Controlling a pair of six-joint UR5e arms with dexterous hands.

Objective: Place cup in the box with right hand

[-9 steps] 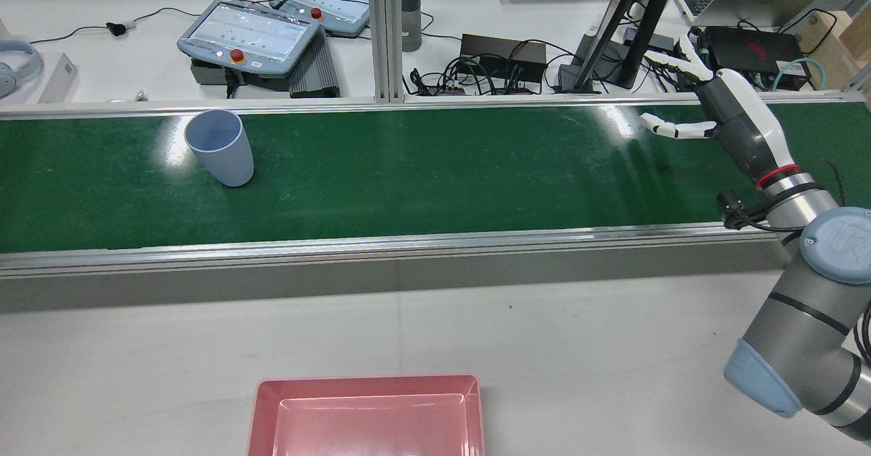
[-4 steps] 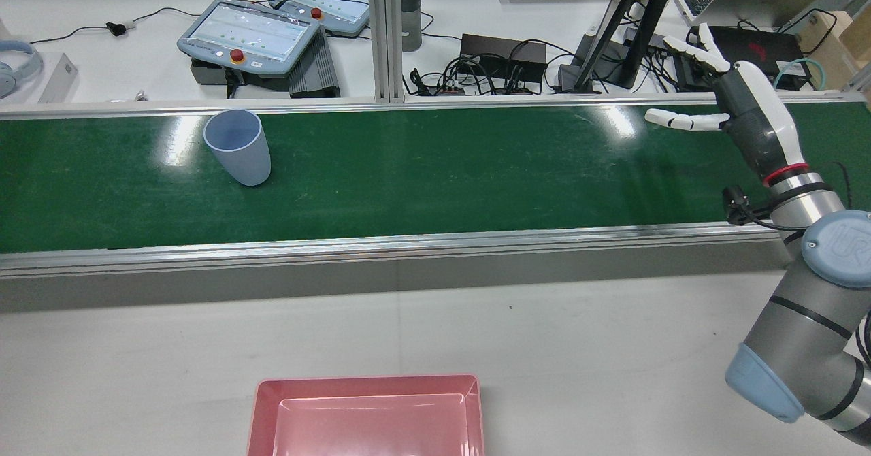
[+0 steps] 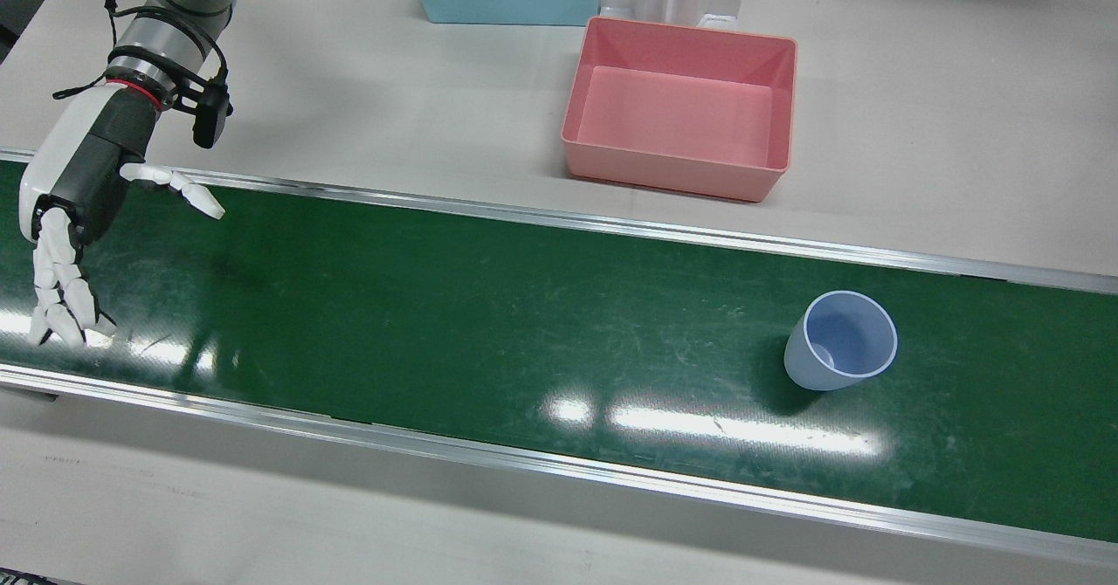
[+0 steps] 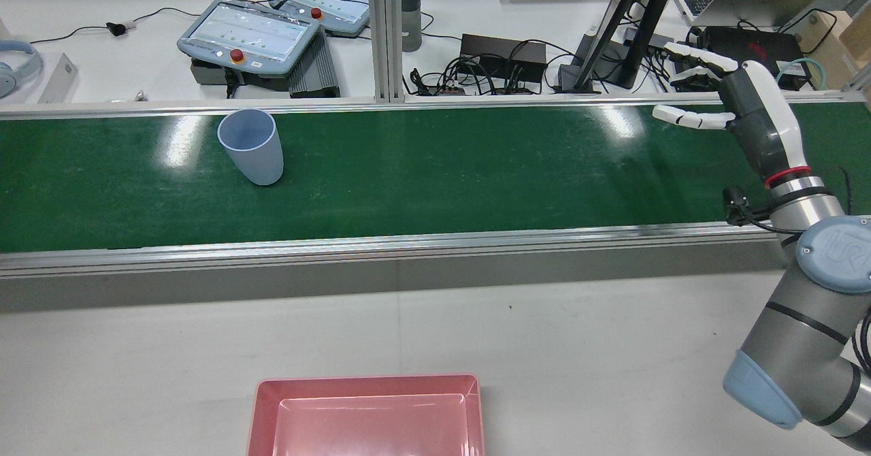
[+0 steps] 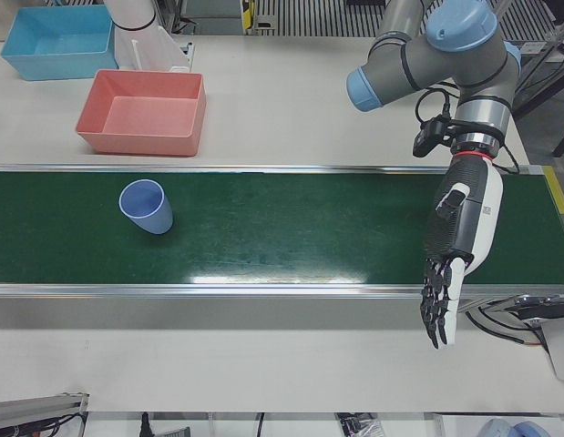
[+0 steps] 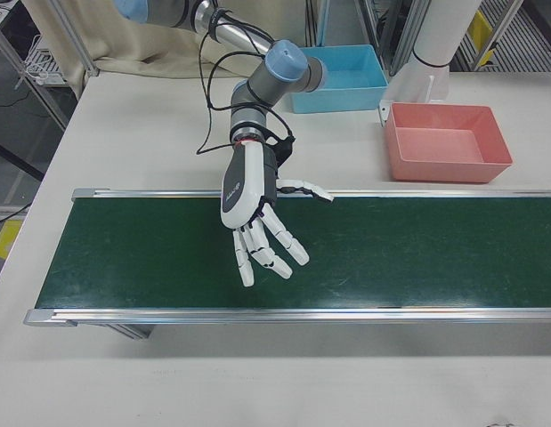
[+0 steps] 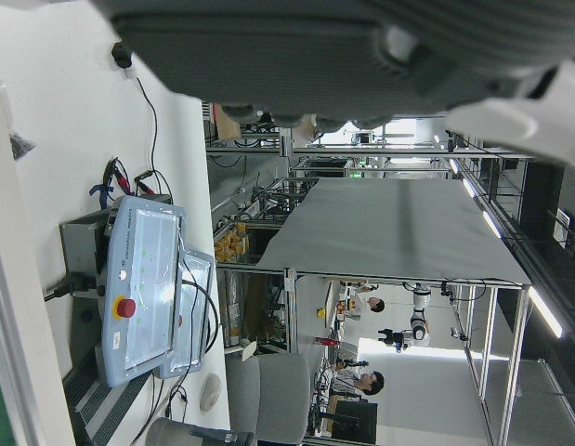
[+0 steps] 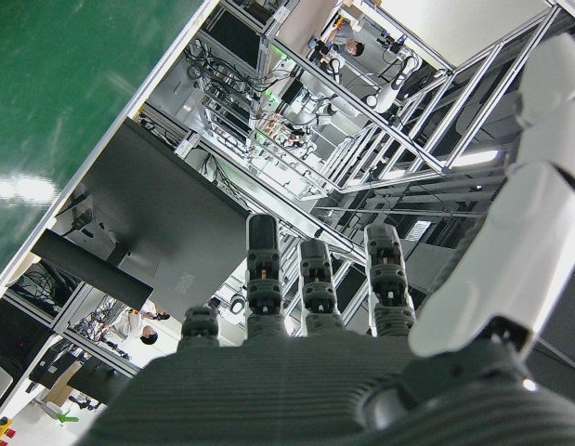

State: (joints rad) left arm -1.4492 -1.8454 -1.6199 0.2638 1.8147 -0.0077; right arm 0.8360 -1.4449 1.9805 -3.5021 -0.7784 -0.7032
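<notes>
Nothing is done yet: the right robot hand [image 4: 738, 105] hovers empty, fingers spread wide, the cup [image 4: 251, 145] well apart, the pink box [image 4: 367, 415] unfilled

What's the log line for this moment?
right hand: open, over belt end, empty | cup: upright on green belt, far from hand | pink box: empty

R hand [image 4: 748, 112] open, fingers spread (arm outstretched); L hand [image 5: 456, 255] open too.
</notes>
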